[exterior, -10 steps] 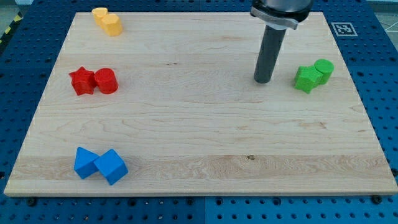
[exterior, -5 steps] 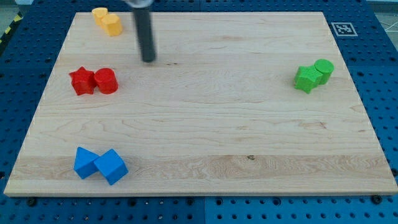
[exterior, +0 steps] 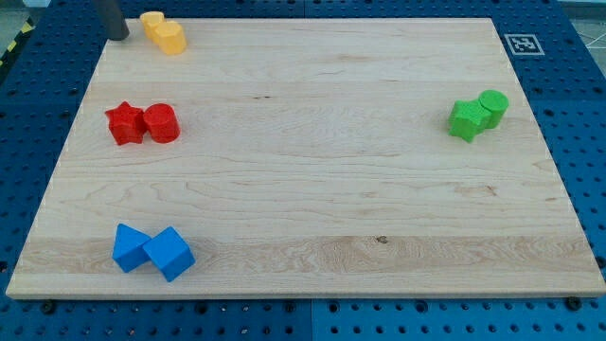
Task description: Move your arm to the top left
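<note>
My tip (exterior: 117, 37) stands at the board's top left corner, just left of two yellow blocks, and touches neither. One yellow block (exterior: 151, 23) is a small rounded piece and the other yellow block (exterior: 171, 38) sits against it on the right. Only the lowest part of the rod shows at the view's top edge.
A red star (exterior: 125, 124) and a red cylinder (exterior: 162, 123) sit together at the left. A blue triangle (exterior: 129, 248) and a blue cube (exterior: 170, 253) lie at the bottom left. A green star (exterior: 465, 120) and a green cylinder (exterior: 492, 106) sit at the right. The wooden board (exterior: 312, 170) rests on a blue pegboard.
My tip has swept from the upper right, across the board's top, to the top left corner. No block has moved.
</note>
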Robot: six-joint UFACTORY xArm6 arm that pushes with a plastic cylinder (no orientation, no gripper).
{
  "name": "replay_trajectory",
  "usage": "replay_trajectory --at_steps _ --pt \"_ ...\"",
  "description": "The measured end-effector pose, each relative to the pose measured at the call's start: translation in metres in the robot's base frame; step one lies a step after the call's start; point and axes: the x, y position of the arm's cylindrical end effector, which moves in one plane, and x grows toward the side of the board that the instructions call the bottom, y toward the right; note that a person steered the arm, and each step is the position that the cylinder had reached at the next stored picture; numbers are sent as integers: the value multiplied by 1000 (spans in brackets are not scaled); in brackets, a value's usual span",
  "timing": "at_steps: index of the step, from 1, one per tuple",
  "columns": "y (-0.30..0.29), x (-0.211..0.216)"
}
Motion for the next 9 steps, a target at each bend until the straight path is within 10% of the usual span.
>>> replay_trajectory --at_steps 9 --pt "-6 -21"
